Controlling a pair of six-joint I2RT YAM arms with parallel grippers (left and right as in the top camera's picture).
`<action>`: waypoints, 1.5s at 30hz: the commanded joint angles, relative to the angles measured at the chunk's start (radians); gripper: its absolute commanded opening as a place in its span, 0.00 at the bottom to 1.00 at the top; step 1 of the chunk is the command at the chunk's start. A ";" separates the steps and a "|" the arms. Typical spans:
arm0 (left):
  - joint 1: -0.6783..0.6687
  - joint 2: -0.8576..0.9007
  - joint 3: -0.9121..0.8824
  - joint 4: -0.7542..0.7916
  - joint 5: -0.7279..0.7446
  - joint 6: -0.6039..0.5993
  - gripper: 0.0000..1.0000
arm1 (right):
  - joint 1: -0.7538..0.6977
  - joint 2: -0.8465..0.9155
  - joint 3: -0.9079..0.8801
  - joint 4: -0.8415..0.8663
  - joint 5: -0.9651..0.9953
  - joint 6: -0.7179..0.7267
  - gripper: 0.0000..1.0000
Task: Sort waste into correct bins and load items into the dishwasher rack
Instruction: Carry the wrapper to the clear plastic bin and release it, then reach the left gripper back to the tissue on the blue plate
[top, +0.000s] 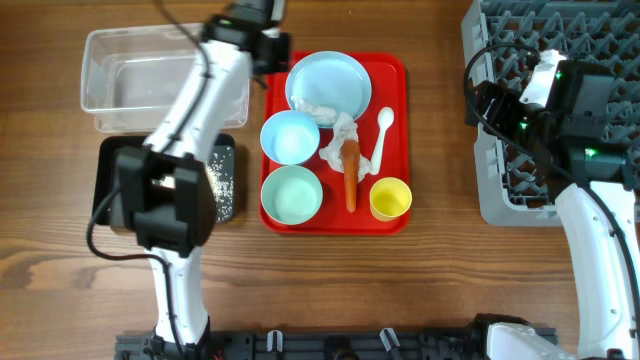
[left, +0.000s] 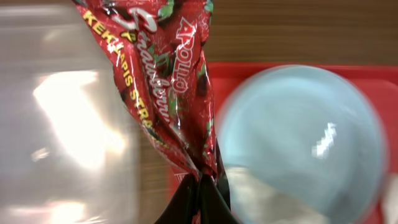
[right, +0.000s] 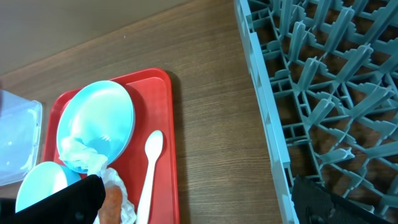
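Note:
My left gripper (left: 200, 188) is shut on the red snack wrapper (left: 163, 81), which hangs over the gap between the clear tub (left: 62, 124) and the red tray (left: 261, 71). From overhead this gripper (top: 268, 50) is at the tray's far left corner. On the tray lie a light blue plate (top: 328, 80), two bowls (top: 290, 136) (top: 292, 193), a yellow cup (top: 390, 198), a carrot (top: 351, 172), a white tissue (top: 338, 135) and a white spoon (top: 383, 135). My right gripper (right: 199, 205) is open and holds nothing at the left edge of the grey rack (top: 560, 30).
The black tray (top: 228, 150) lies in front of the clear tub (top: 120, 70), partly under my left arm, with white grains (top: 222, 182) in it. A strip of bare wood separates the red tray from the rack (right: 323, 81).

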 joint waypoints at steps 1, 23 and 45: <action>0.112 -0.015 0.011 -0.032 -0.019 -0.101 0.04 | -0.002 0.008 0.020 0.003 0.018 -0.013 1.00; 0.117 -0.010 0.011 -0.094 0.095 -0.039 0.85 | -0.002 0.008 0.020 -0.002 0.017 -0.010 1.00; -0.180 0.166 0.005 0.019 0.112 0.162 0.81 | -0.002 0.008 0.020 -0.008 0.014 -0.006 1.00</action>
